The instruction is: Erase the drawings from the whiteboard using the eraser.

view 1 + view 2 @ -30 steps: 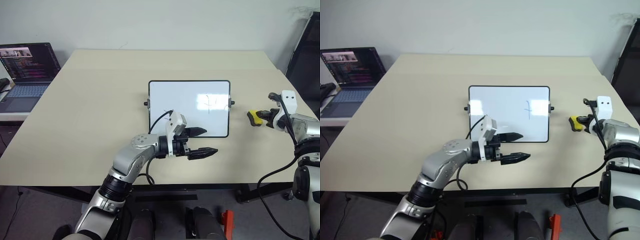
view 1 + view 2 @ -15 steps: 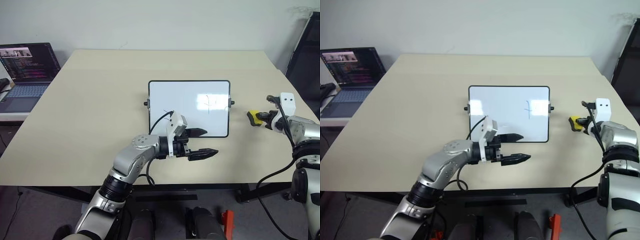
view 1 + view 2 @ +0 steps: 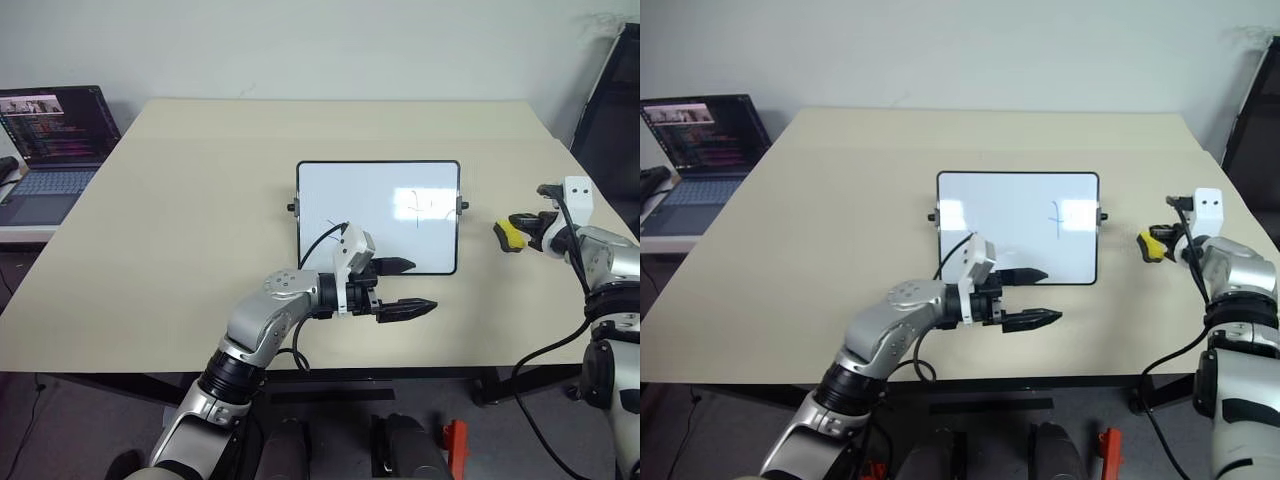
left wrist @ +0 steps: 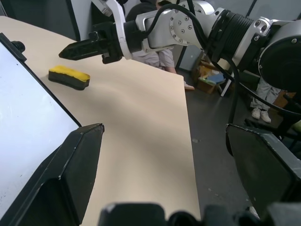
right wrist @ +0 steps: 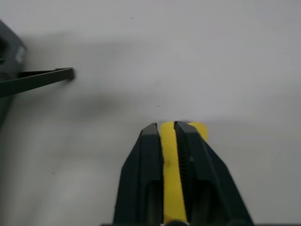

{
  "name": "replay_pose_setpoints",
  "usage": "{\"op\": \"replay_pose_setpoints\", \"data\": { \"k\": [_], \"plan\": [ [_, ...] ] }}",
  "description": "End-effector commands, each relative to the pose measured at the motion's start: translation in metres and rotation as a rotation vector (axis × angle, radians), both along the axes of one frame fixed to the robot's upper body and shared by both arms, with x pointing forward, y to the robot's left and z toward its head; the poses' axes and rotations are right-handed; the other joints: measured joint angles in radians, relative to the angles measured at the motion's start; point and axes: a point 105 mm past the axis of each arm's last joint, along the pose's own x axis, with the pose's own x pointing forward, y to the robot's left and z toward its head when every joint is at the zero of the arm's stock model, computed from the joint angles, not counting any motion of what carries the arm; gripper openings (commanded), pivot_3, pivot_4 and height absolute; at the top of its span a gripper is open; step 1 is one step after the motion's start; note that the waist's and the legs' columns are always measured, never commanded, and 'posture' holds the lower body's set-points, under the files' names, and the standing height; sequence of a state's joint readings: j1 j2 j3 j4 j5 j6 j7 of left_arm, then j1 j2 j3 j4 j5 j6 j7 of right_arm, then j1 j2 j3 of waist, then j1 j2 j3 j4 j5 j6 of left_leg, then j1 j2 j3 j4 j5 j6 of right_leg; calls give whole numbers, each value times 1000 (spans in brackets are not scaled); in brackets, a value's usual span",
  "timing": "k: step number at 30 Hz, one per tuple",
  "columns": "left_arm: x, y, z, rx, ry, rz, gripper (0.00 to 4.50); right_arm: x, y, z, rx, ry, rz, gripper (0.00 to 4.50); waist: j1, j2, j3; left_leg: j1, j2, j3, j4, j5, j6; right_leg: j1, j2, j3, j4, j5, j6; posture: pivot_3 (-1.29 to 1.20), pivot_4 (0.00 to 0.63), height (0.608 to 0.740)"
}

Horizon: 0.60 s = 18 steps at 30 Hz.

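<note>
Right of the whiteboard point(image 3: 378, 215), we see the eraser point(image 3: 509, 234) on the table point(image 3: 180, 240), our right gripper point(image 4: 75, 48) narrowly parted just above it; our left gripper point(image 3: 412, 286) gapes wide, empty, at the whiteboard's near edge.

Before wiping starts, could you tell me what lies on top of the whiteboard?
On the whiteboard, the drawings are all that can be seen. The eraser lies beside it on the table. The left gripper hides part of its near edge.

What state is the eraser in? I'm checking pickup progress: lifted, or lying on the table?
Lying flat, not lifted: the eraser rests on the table, and the right gripper hovers beside it without holding it.
</note>
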<state>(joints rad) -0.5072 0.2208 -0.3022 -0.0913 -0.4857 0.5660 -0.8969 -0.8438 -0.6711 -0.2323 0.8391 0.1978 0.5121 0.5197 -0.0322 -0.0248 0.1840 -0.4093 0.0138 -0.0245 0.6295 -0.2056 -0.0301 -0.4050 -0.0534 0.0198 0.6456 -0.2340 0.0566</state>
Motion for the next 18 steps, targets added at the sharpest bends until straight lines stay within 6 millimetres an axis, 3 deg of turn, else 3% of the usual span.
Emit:
{"op": "replay_pose_setpoints", "data": {
  "k": [1,3,6,9,18],
  "plan": [
    [-6,-4,10,-23,-46,-26,4500,-1,-2,19,48,-85,14,1581,0,0,0,0,0,0,0,0,0,0,0,0,0,0,0,0,150,740],
    [-6,-4,10,-22,-46,-26,4500,-4,11,22,28,-97,108,2198,0,0,0,0,0,0,0,0,0,0,0,0,0,0,0,0,150,740],
    [-6,-4,10,-24,-45,-26,4500,-2,-8,18,-44,-67,-40,3297,-1,0,0,0,0,0,0,0,0,0,0,0,0,0,0,0,150,740],
    [-7,-5,10,-23,-43,-32,4500,-5,-10,17,-10,-67,-38,4382,-1,0,0,0,0,0,0,0,0,0,0,0,0,0,0,0,150,740],
    [-7,-6,10,-22,-40,-42,4500,-5,-6,-4,29,22,-38,4476,-1,0,0,0,0,0,0,0,0,0,0,0,0,0,0,0,150,740]
  ]
}}
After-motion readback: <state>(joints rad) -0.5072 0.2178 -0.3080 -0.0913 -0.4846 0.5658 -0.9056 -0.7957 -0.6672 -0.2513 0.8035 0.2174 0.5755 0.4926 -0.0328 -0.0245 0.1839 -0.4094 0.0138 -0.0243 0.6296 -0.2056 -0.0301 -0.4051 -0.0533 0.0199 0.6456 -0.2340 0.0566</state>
